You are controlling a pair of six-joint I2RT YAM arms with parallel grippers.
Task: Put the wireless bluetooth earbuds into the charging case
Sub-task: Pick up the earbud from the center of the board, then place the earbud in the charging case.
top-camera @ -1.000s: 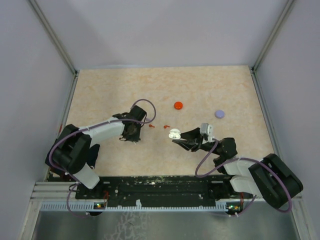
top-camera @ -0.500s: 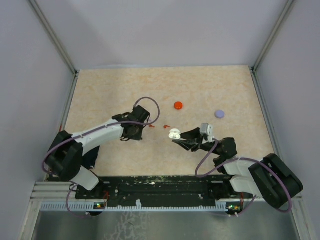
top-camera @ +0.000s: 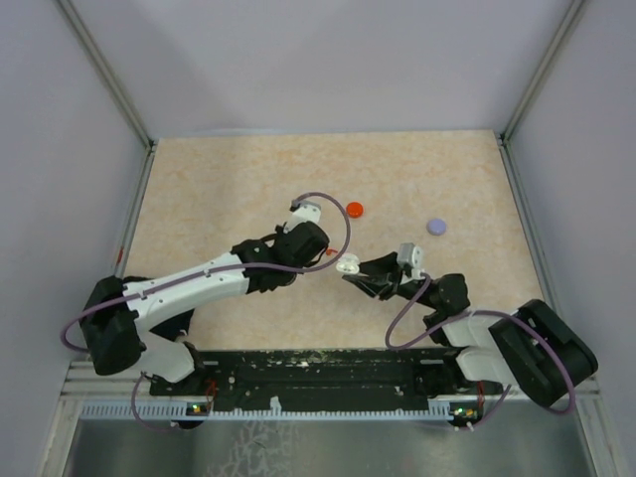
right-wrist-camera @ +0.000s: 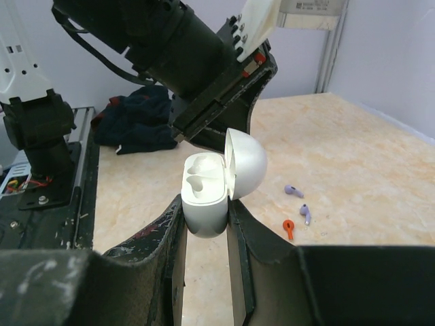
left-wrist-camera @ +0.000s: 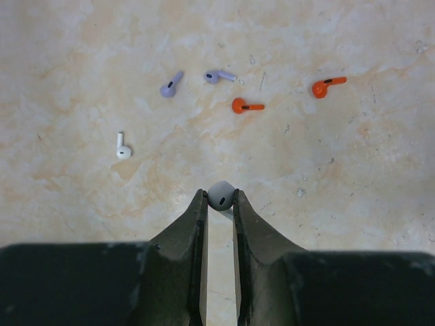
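While right hand (right-wrist-camera: pixel 206 216) holds case (right-wrist-camera: pixel 204 193) upright, left hand (left-wrist-camera: pixel 219 204) pinches earbud (left-wrist-camera: pixel 220 195) head-outward.

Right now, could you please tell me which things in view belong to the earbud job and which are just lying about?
Job: open white plastic charging case in right gripper; pale earbud in left gripper; loose white earbud; two purple earbuds; two red earbuds.
Lying about: red round disc; lilac round disc; dark cloth bundle.

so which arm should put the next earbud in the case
left. the left jaws pinch a pale earbud close beside the open white charging case, which the right jaws hold, both sockets looking empty.
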